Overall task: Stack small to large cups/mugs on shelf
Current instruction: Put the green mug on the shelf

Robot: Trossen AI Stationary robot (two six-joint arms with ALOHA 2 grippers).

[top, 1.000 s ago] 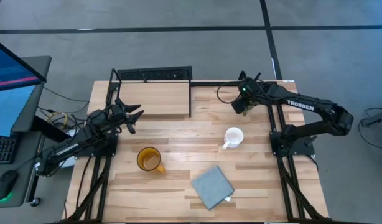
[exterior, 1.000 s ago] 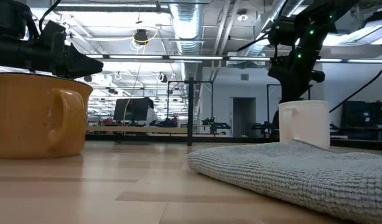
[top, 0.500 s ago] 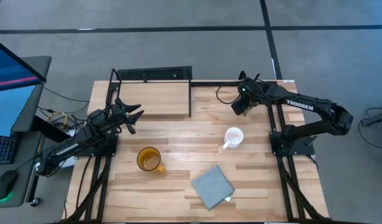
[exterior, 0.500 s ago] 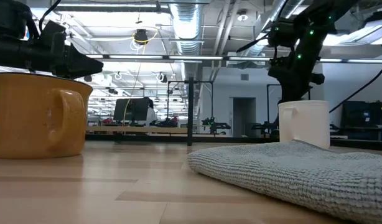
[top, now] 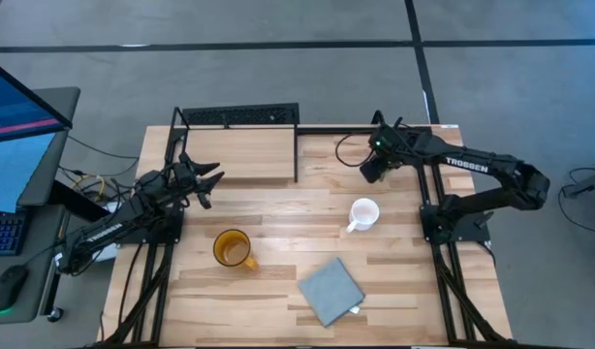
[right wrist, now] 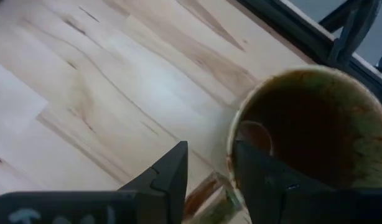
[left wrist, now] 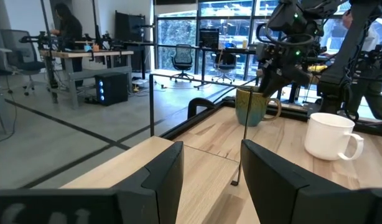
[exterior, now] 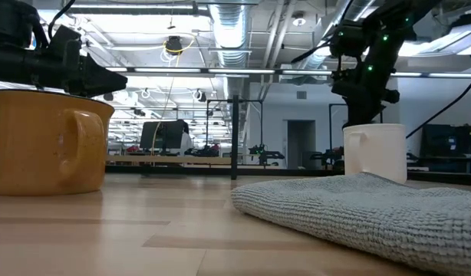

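My right gripper [top: 372, 169] reaches in over the back of the table, arm stretched out low, its fingers open around the rim of the olive-brown mug [right wrist: 306, 121]. My left gripper [top: 206, 180] waits at the left side, fingers parted and holding nothing.

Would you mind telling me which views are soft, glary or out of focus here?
Low view: grey cloth near the lens is soft, ceiling lights glare. Right wrist view: olive-brown mug blurred. Left wrist view: bright windows; white mug fairly sharp. High view: evenly lit.
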